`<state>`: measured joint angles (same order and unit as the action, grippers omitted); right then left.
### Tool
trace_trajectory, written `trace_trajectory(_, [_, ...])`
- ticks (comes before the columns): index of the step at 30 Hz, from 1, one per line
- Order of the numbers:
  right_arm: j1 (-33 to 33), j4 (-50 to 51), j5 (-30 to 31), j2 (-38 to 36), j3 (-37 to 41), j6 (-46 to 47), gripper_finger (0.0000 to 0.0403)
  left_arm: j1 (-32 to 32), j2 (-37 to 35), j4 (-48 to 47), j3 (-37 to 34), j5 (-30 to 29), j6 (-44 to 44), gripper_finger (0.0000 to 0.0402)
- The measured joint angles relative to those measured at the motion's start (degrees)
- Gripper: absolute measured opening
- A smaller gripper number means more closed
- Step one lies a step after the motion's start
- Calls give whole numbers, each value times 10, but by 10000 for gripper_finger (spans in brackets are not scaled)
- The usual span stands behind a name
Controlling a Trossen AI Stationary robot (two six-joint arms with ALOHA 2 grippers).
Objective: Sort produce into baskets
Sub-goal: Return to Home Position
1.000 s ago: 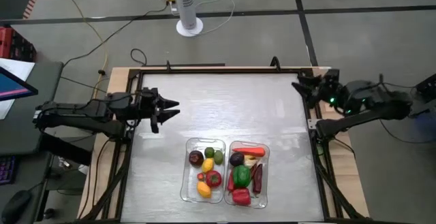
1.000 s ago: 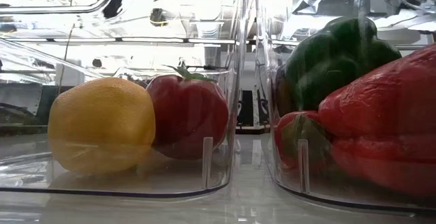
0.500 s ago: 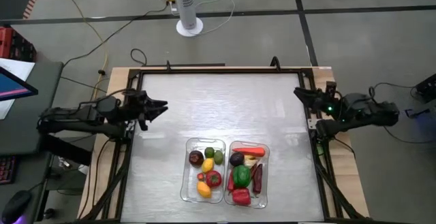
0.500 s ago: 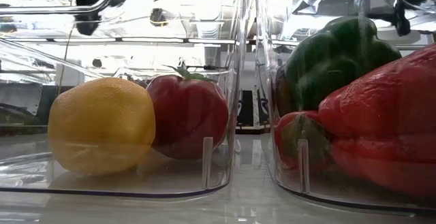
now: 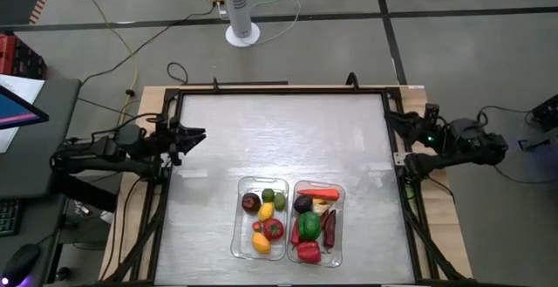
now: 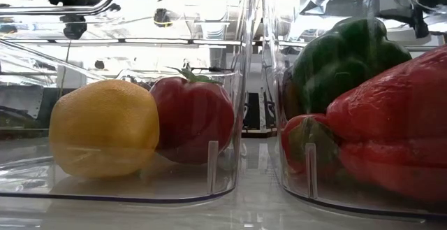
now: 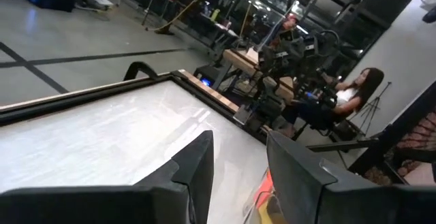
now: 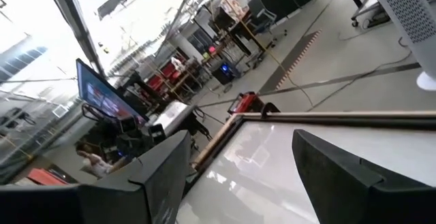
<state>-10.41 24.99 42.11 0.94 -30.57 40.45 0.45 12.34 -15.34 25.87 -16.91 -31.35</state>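
Grey concrete floor surrounds the metal worktop (image 5: 279, 139). Near its front edge stands the left basket (image 5: 235, 235), holding a tomato (image 5: 274, 228), a lemon (image 5: 261, 243) and a lime (image 5: 269, 195). The right basket (image 5: 343, 235) sits just beside it with a carrot (image 5: 318, 194), a plum (image 5: 302, 204), a green pepper (image 5: 309, 226) and a red pepper (image 5: 308, 252).

The left hand (image 5: 193, 136) hangs over the worktop's left edge, well behind and left of the left basket. Its fingers are mostly shut and empty, and its arm is folded low outside the frame. The right hand (image 5: 390, 117) hangs at the far right edge, well apart from that basket, fingers wide apart and holding nothing, its arm tucked back likewise.
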Motion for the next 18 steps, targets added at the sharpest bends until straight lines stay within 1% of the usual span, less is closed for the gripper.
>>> trace_trajectory(3, [0,20,-1,0,0,12,285,0,-1,-4,-1,0,1,120])
trace_trajectory(7, [0,39,-2,0,0,30,285,0,-1,6,-22,1,-8,117])
trace_trajectory(12, [0,34,-3,0,0,31,285,0,0,75,-84,28,-39,111])
trace_trajectory(18, [0,34,-8,0,0,44,285,0,-4,164,-139,34,-58,100])
